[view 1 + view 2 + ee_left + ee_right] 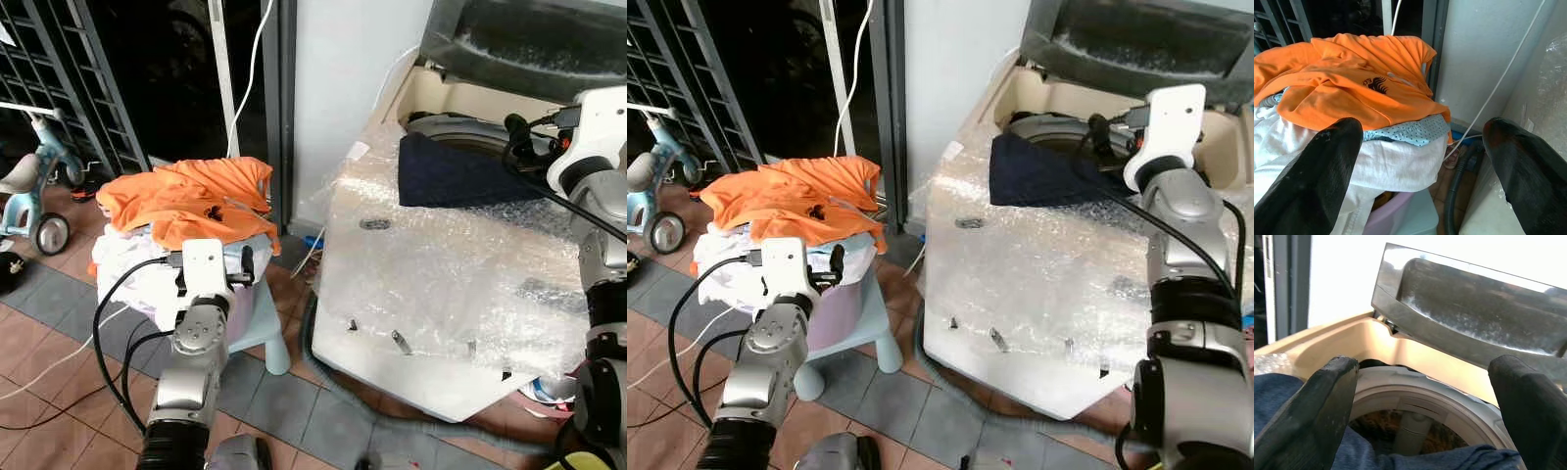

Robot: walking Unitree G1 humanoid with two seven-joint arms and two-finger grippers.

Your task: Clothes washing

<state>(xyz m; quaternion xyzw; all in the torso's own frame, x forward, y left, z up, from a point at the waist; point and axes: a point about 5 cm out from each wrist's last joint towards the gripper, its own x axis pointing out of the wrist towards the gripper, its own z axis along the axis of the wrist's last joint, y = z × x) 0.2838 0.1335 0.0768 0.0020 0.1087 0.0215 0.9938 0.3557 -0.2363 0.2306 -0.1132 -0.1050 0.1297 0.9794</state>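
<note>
Because the left gripper [1418,171] hangs with fingers spread wide and empty just before the crumpled orange T-shirt [191,201] topping the heaped lilac plastic laundry basket [240,304], pinch that shirt first. Farther off, the right gripper [1422,406], likewise wide and empty, faces the dark navy garment [1043,174] draped over the open cream top-loading washer's drum rim [1420,387]; push it fully inside.

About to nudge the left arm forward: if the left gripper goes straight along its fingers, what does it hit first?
Most likely the laundry pile: the left gripper, fingers open, points at the white cloth under the orange shirt. Depth is unclear.
</note>
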